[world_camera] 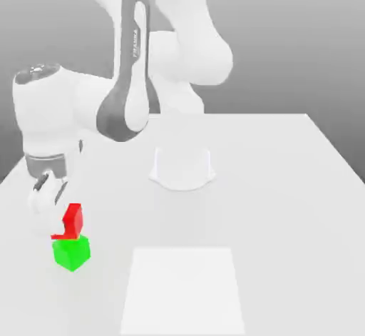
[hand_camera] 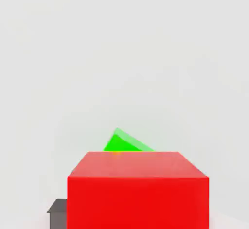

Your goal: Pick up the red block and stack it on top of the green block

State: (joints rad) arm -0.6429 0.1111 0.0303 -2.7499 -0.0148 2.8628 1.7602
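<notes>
Seen from the exterior view, the gripper (world_camera: 61, 226) is down at the near part of the table (world_camera: 278, 206), on the exterior view's left, clenched on the red block (world_camera: 73, 220). Red block is right over the green block (world_camera: 72, 253), partly covered by the hand; contact or a thin gap between the two, can't tell. Green looks turned relative to red. Both cubes: plain, matte, sharp-edged. Judged rigid and light, no give expected under a squeeze, not fragile. Matte sides should grip OK, low slip risk if pads sit flat. Green is probably just as light, so a sideways nudge could shove it.

Hand view: red block close up, top face and one side square to the camera, a dark fingertip (hand_camera: 58, 217) right beside one side face. Green corner pokes out past the red edge, at an angle. Best hold: two opposite side faces, centered, high enough that the pads clear green. An off-center pinch might let it pivot. Moderate force is plenty. For release, likely want red centered and level first, then an even opening, so neither pad drags it off.
</notes>
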